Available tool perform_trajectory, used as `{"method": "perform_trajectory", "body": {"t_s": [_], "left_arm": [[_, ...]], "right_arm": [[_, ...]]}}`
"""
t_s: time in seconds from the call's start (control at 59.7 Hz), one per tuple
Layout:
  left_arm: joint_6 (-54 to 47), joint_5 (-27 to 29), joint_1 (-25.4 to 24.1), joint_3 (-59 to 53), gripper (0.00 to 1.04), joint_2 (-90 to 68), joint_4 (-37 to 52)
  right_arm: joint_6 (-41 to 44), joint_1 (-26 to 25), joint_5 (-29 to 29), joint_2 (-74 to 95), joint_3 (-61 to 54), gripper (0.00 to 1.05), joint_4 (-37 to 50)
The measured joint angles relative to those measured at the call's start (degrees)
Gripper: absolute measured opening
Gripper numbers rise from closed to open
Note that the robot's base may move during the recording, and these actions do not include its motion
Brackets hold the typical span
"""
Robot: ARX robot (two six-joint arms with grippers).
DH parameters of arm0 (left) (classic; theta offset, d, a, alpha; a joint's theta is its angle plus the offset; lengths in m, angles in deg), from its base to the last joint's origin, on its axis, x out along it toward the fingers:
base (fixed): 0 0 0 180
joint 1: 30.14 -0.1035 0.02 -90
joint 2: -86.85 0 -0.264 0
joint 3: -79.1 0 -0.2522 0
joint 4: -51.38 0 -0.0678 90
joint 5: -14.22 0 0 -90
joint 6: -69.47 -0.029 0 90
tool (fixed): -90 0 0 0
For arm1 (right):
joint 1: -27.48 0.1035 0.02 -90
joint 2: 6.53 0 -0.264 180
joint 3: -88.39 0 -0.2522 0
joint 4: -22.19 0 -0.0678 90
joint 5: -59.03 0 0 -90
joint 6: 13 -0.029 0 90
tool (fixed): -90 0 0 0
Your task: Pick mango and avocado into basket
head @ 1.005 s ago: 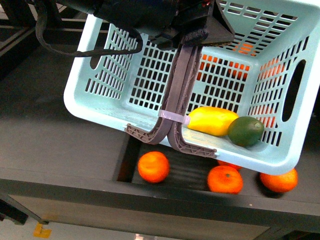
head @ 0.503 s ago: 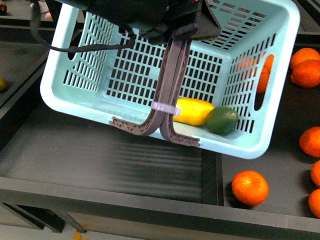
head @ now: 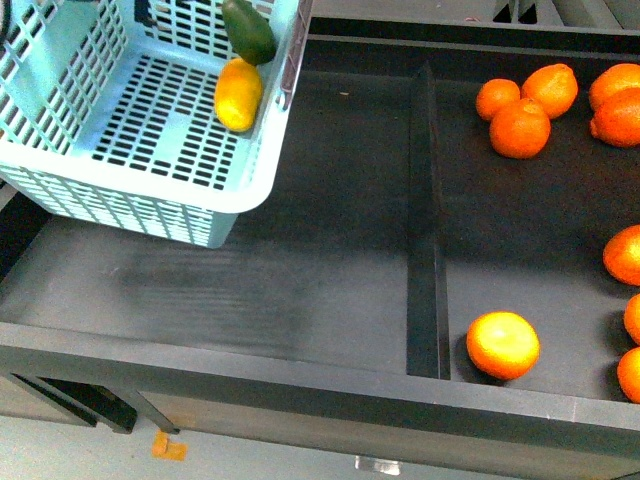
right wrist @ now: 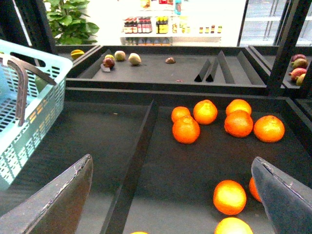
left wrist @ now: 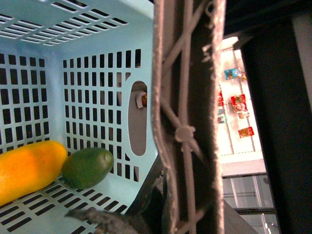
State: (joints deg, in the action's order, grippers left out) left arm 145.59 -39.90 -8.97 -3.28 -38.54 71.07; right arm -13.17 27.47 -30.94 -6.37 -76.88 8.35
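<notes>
The teal basket (head: 150, 215) hangs tilted at the far left above the dark shelf. The yellow mango (head: 238, 95) and the dark green avocado (head: 248, 30) lie inside it, touching. In the left wrist view my left gripper (left wrist: 163, 217) is shut on the basket's brown handle (left wrist: 187, 122), with the mango (left wrist: 27, 170) and the avocado (left wrist: 87, 167) on the lattice floor beside it. My right gripper (right wrist: 170, 204) is open and empty above the tangerine bay. The basket (right wrist: 29, 117) shows at the left of that view. Only a little of the left arm shows in the front view, at the top left edge.
A raised divider (head: 427, 220) splits the black shelf into two bays. Several tangerines (head: 503, 344) lie in the right bay, some at its back (head: 520, 128). A second shelf (right wrist: 161, 68) behind holds a few small fruits.
In the front view the basket has swung from the middle to the upper left corner, with the mango and avocado still inside. The left arm has mostly left that view. More tangerines show.
</notes>
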Motion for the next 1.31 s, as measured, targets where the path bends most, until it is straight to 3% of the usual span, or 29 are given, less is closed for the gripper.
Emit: {"method": "perform_trajectory", "body": {"t_s": [0.285, 0.72, 0.955, 1.19, 1.307], "left_arm": [[7.9, -8.9, 0.6, 9.8, 0.05, -8.6, -10.8], [14.3, -12.1, 0.9, 20.7, 0.05, -13.7, -30.3], [14.6, -13.0, 1.1, 23.4, 0.48, -13.7, -41.1], [14.7, -11.5, 2.3, 26.3, 0.95, -11.5, -58.4], [15.2, -9.1, 3.3, 24.3, 0.96, -7.2, -63.7]], "right_arm": [[0.0, 0.0, 0.0, 0.0, 0.0, 0.96, 0.0], [0.0, 0.0, 0.0, 0.0, 0.0, 0.96, 0.0], [0.0, 0.0, 0.0, 0.0, 0.0, 0.96, 0.0], [0.0, 0.0, 0.0, 0.0, 0.0, 0.96, 0.0], [0.0, 0.0, 0.0, 0.0, 0.0, 0.96, 0.0]]}}
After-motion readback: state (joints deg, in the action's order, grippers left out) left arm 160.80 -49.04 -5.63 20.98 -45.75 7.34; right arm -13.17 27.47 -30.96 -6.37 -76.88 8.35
